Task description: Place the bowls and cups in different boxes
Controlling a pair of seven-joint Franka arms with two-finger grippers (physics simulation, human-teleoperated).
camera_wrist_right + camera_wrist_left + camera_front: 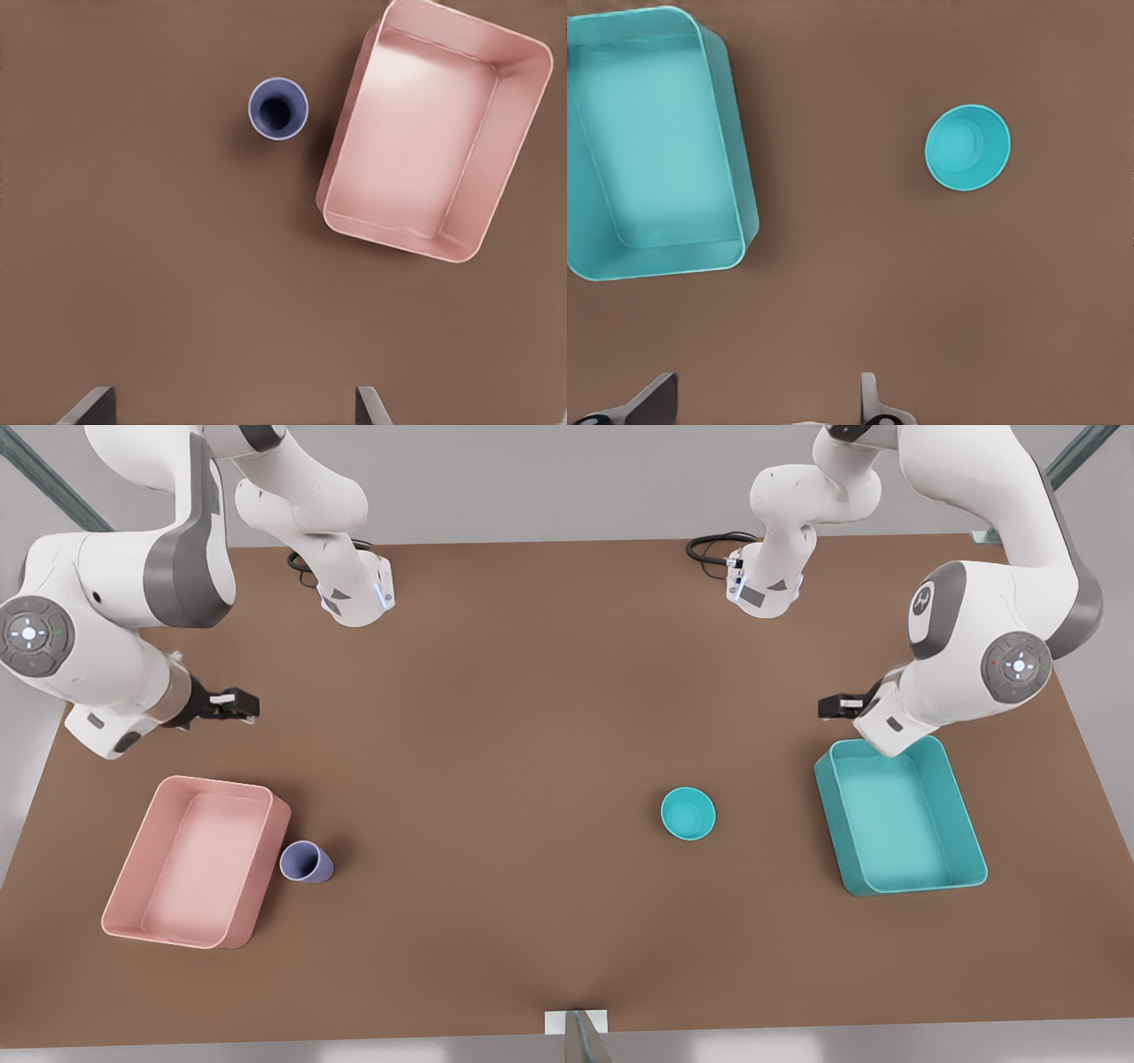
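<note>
The small teal bowl (688, 813) (967, 147) stands upright on the brown table, apart from the teal box (895, 815) (651, 142) at the front view's right. My left gripper (837, 707) (762, 407) hovers open and holds nothing, above the table just behind that box. At the front view's left, the lavender cup (306, 862) (278, 108) stands upright close beside the pale pink box (197, 859) (434, 133). High behind the pink box, my right gripper (232, 706) (232, 409) is open too, with nothing between its fingers. Both boxes hold nothing.
The two arm bases (354, 589) (766, 584) stand at the table's back edge with black cables beside them. A small white mount (576, 1023) sits at the middle of the front edge. Bare table (496, 779) stretches between cup and bowl.
</note>
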